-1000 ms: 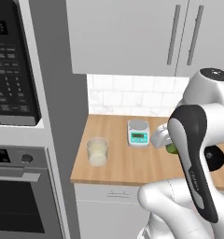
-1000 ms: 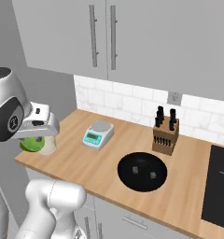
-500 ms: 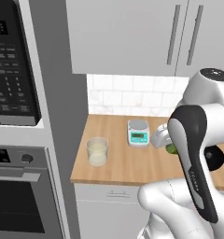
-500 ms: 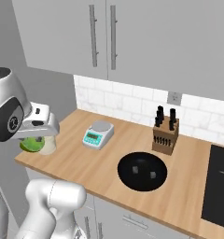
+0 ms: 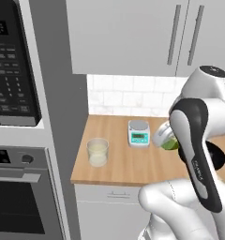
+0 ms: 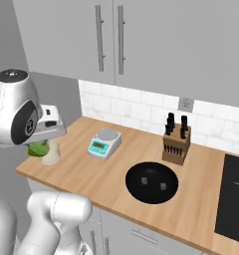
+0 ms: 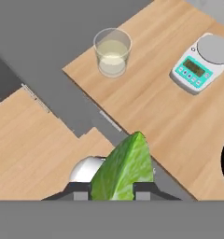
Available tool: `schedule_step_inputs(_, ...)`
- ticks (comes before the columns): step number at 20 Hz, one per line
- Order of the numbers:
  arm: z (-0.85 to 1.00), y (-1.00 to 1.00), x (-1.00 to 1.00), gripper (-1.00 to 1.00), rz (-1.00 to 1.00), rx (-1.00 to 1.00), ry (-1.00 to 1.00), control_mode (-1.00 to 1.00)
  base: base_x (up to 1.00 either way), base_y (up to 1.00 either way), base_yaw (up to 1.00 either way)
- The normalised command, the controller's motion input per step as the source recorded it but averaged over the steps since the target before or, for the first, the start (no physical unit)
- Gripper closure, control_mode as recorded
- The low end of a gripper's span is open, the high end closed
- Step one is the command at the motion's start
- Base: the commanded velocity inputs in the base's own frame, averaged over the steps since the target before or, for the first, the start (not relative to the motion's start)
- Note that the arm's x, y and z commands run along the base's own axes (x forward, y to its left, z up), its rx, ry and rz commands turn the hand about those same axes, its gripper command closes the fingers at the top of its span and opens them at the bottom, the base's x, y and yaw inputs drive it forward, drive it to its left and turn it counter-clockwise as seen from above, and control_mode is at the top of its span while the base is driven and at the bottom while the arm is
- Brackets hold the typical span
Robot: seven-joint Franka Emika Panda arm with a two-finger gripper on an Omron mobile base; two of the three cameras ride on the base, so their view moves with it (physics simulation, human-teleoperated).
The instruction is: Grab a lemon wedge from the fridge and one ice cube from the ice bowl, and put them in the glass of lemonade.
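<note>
1. lemon wedge (image 7: 122,169) – green-yellow piece pinched between the gripper (image 7: 115,189) fingers, up in the air above the bench edge, not over the glass yet. Green bit also peeks past the arm in left base view (image 5: 169,144).
2. gripper – narrowed down onto the wedge, fingers (image 7: 78,190) on either flank; wedge pokes well out past the tips.
3. glass of lemonade (image 7: 112,51) – upright near the bench (image 7: 151,100) corner, pale liquid inside, well apart from the wedge. Same glass in left base view (image 5: 97,152).
4. scale (image 7: 201,63) sits to one side of the glass, apart.
5. Risk – wedge held only at its base, so a fast swing could let it slip or twist out.
6. Risk – release off-centre and it hits the rim or lands on the bench; coming in low could tip the glass.
</note>
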Motion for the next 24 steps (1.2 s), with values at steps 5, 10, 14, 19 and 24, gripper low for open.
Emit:
schedule_step_inputs(5,-0.13,0.14,0.36,1.0,0.3,-0.02,-0.02,-1.0,0.0,0.0,0.0)
schedule_step_inputs(10,-0.33,0.65,0.5,1.0,0.13,0.0,-0.12,-1.0,0.0,0.0,0.0)
schedule_step_inputs(14,-0.3,0.5,0.62,1.0,0.07,0.0,-0.1,-1.0,0.0,0.0,0.0)
schedule_step_inputs(19,-0.23,0.11,0.9,1.0,0.05,0.0,0.0,-1.0,0.0,0.0,0.0)
schedule_step_inputs(24,-0.15,0.09,0.53,1.0,0.01,0.0,0.0,-1.0,0.0,0.0,0.0)
